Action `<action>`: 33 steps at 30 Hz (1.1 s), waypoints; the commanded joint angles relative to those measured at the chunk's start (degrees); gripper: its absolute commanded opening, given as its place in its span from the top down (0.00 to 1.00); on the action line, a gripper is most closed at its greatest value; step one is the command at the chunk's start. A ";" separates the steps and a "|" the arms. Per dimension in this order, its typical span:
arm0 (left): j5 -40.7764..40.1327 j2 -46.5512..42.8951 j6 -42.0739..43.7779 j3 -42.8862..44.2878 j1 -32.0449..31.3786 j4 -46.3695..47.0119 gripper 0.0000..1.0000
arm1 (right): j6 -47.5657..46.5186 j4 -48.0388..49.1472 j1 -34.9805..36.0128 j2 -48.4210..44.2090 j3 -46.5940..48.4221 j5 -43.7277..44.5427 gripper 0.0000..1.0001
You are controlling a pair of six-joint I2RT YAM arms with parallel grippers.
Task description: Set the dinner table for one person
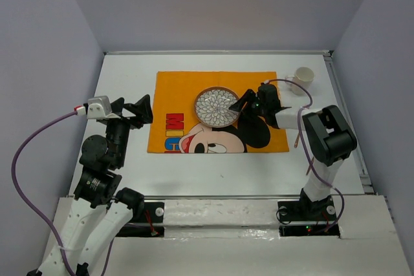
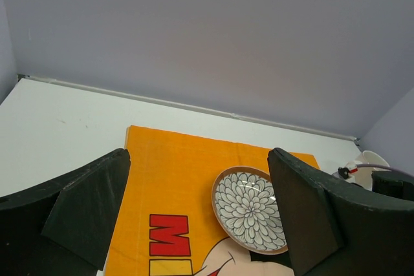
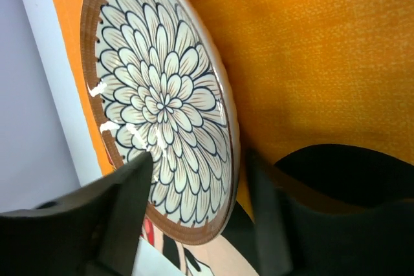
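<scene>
Spanning the whole top view, the surface [image 1: 129, 166] is carrying an orange placemat [image 1: 181, 88] at its middle. A flower-patterned plate [image 1: 217, 106] is lying on the mat's far half, and a white cup [image 1: 304, 75] is standing off the mat, far right. The left end effector [image 1: 139, 111] is hovering beside the mat's left edge. Its wrist view is showing the fingers [image 2: 97, 205] spread wide and holding nothing. In the right wrist view, the right end effector [image 3: 200, 159] is straddling the plate's rim, parted and not pinching.
</scene>
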 commanded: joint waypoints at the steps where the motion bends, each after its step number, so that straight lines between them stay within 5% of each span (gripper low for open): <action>1: 0.21 0.15 0.25 0.03 0.17 2.09 0.01 | -1.81 1.34 -0.19 -4.30 1.51 0.68 0.30; 5: 0.30 -0.03 0.25 0.12 0.17 2.09 0.01 | -4.62 -2.26 -0.19 -8.25 -1.21 5.15 0.16; 8: 0.30 -0.29 0.17 0.12 0.26 2.09 0.01 | -8.66 -7.18 -0.19 -12.72 -2.80 10.24 0.15; 18: 1.44 -1.61 -0.19 0.47 0.17 1.83 0.01 | -24.64 -27.22 -9.58 -25.40 4.56 34.56 0.32; 23: 1.70 -2.05 -0.19 0.82 -0.62 1.66 0.01 | -31.69 -32.24 -15.82 -20.05 18.09 39.54 0.37; 33: 0.83 -2.58 0.60 0.64 -3.26 1.66 0.01 | -40.91 -40.66 -17.59 1.64 44.98 43.31 0.38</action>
